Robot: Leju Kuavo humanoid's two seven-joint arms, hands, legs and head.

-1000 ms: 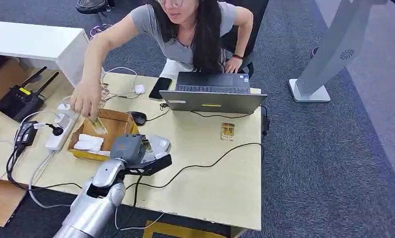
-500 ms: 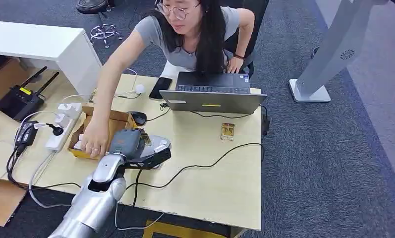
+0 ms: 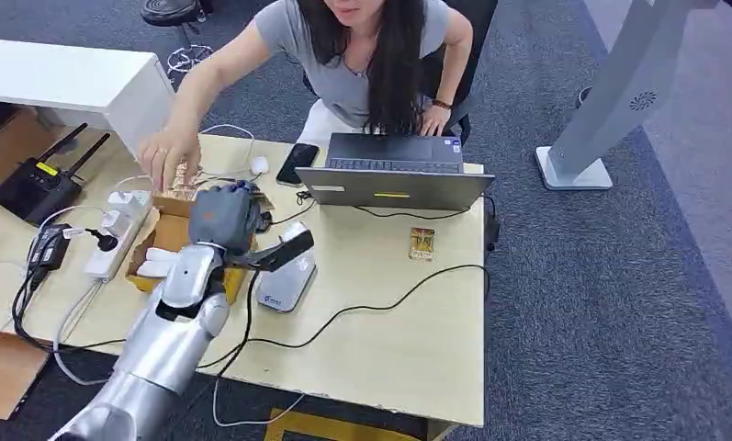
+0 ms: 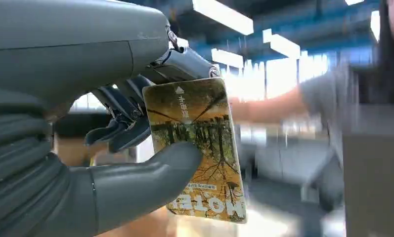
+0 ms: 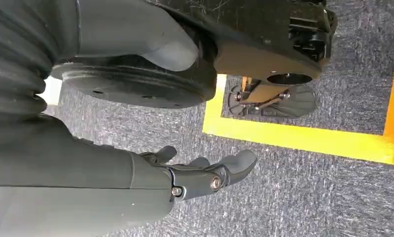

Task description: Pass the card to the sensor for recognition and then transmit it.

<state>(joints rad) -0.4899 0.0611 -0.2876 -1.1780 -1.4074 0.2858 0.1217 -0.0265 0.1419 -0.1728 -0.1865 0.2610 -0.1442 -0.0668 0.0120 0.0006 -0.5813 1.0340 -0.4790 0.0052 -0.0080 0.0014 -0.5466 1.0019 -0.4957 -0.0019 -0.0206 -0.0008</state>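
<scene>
Left hand [image 3: 219, 216] is hanging raised above the cardboard box [image 3: 164, 234] at the desk's [image 3: 408, 322] left part, thumb and fingers closed on the card [image 4: 197, 148]. In the left wrist view the card is standing between the thick thumb [image 4: 150, 170], pressing on its printed face, and the dark fingers [image 4: 118, 126] behind it; a tree picture and lettering are showing. The grey sensor [image 3: 287, 278] is lying on the desk just beside the box, below and to the right of the hand. A person's hand [image 3: 167, 158] is reaching in just beyond the left hand. Right hand [image 5: 204, 175] is hanging over grey carpet, fingers loosely apart, holding nothing.
</scene>
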